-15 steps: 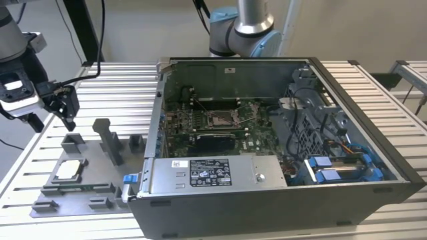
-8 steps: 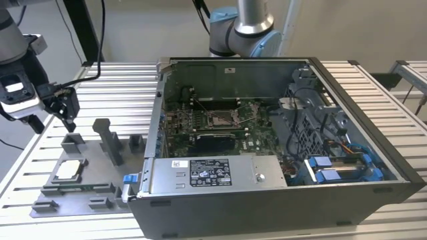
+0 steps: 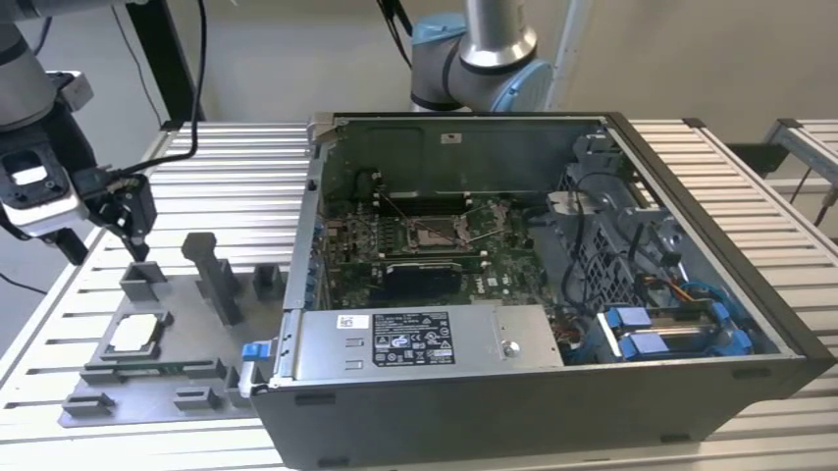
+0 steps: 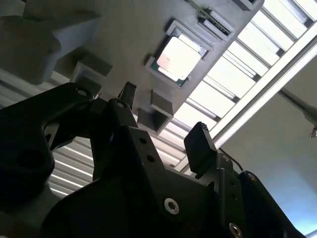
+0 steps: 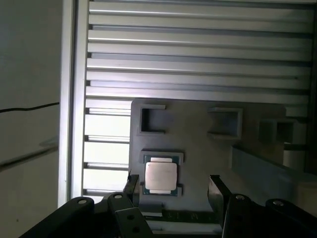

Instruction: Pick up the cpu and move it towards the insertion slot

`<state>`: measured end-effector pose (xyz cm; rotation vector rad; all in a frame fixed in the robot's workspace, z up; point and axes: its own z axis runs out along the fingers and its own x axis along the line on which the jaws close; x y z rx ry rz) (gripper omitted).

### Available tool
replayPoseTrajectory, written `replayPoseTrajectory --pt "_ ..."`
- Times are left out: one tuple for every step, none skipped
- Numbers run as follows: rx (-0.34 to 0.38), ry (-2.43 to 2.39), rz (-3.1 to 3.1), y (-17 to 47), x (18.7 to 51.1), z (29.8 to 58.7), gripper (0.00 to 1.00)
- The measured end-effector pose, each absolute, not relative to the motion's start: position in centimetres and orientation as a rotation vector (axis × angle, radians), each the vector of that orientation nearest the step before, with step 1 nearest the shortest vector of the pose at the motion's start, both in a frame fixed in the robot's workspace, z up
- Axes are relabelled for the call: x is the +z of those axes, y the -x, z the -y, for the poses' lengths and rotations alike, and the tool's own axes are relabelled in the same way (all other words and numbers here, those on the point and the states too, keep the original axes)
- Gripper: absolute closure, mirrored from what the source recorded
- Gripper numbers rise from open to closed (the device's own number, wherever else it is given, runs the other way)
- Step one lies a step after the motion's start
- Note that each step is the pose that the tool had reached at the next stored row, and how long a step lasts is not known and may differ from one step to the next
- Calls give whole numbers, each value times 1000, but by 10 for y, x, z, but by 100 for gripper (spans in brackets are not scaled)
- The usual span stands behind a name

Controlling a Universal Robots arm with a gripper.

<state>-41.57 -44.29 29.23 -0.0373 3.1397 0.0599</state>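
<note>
The cpu [image 3: 135,334] lies flat with its silvery top up in a recess of the grey fixture plate [image 3: 171,392], at the exterior view's left. My gripper [image 3: 102,243] hangs above the plate's far end, open and holding nothing, well clear of the chip. Both wrist views show the cpu [image 4: 178,57] [image 5: 160,175] beyond the two dark fingertips [image 4: 200,146] [image 5: 216,188], which stand wide apart. The insertion slot [image 3: 435,231], a shiny metal frame on green board, sits deep inside the open computer case.
The open computer case [image 3: 707,285] fills the middle and right, with a silver power supply [image 3: 406,339] at its near wall. A tall grey post [image 3: 216,280] and small blocks [image 3: 141,278] rise from the fixture plate. Everything rests on a slatted metal table [image 3: 235,157].
</note>
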Motion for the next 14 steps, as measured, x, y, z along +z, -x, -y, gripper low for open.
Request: replayPoseTrajectory --pt "60 37 -3140 416 292 443 0" --pt "60 37 -3140 416 291 443 0" --pt "60 37 -3140 416 291 443 0" --pt "60 37 -3140 416 291 443 0" --pt "60 37 -3140 416 290 443 0" --pt "60 37 -3140 416 290 443 0" --pt "60 37 -3140 416 290 443 0" --pt "60 37 -3140 416 289 443 0" --pt "60 37 -3140 416 289 443 0" --pt "60 37 -3140 416 288 443 0" --pt "60 37 -3140 416 288 443 0" --pt "60 37 -3140 416 288 443 0" --pt "60 37 -3140 416 287 443 0" --pt "60 37 -3139 417 287 443 0"
